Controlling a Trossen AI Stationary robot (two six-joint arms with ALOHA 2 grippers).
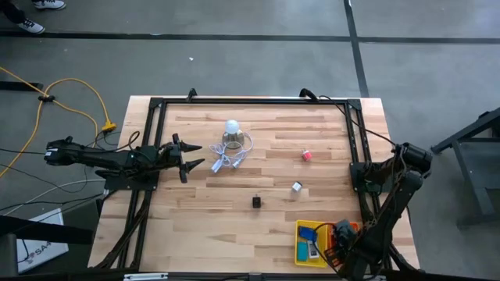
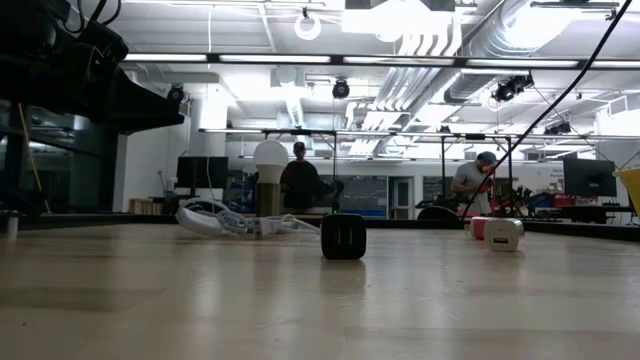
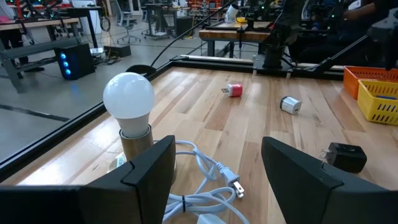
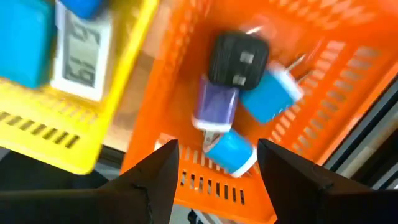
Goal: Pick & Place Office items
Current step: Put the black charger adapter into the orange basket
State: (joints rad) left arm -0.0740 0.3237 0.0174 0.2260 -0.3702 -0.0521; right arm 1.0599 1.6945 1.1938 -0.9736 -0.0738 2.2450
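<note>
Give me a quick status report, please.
Right gripper open over orange tray, chargers inside. Left gripper open by bulb. Black charger, pink and white ones still out.

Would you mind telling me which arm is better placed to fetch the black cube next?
Probably the left: its open hand faces the black cube, while the right hand hangs over the orange tray.

A pale wood worktop (image 1: 234,211) carries a white-bulbed lamp (image 1: 231,129) with looped cord, a pink cube (image 1: 307,155), a white cube (image 1: 297,187), a black block (image 1: 256,202), and yellow (image 1: 301,243) and orange trays (image 1: 355,227) at one corner.
</note>
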